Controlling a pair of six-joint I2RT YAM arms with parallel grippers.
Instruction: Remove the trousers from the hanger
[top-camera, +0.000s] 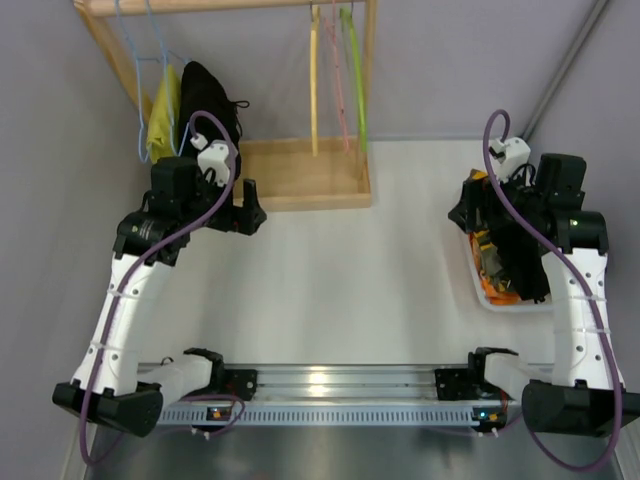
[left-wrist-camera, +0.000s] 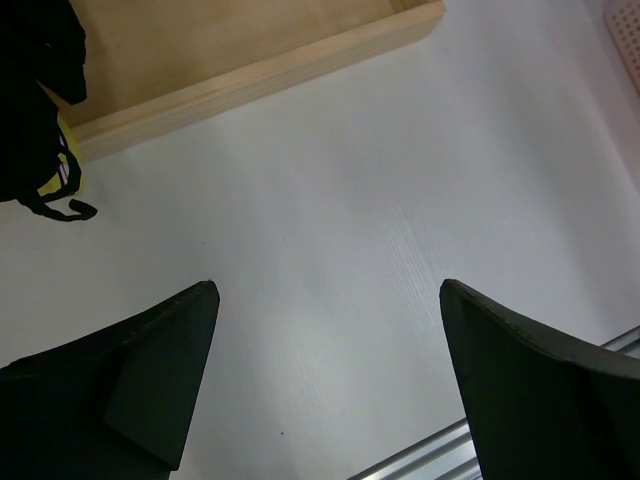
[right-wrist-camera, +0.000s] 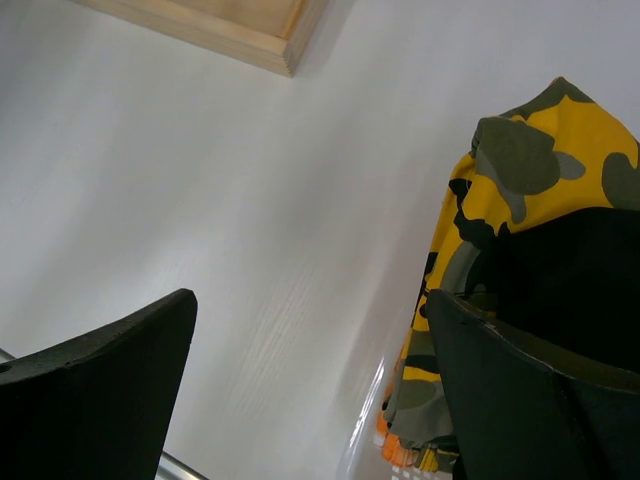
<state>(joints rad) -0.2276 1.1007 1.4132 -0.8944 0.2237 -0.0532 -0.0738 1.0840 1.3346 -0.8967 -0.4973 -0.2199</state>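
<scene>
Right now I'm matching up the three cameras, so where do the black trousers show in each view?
Top view: the trousers hang at upper left, just right of the yellow-green cloth.
Left wrist: the trousers fill the top-left corner.
Right wrist: not in it.
Shared landmark: the wooden base of the rack, along the top in both wrist views.
</scene>
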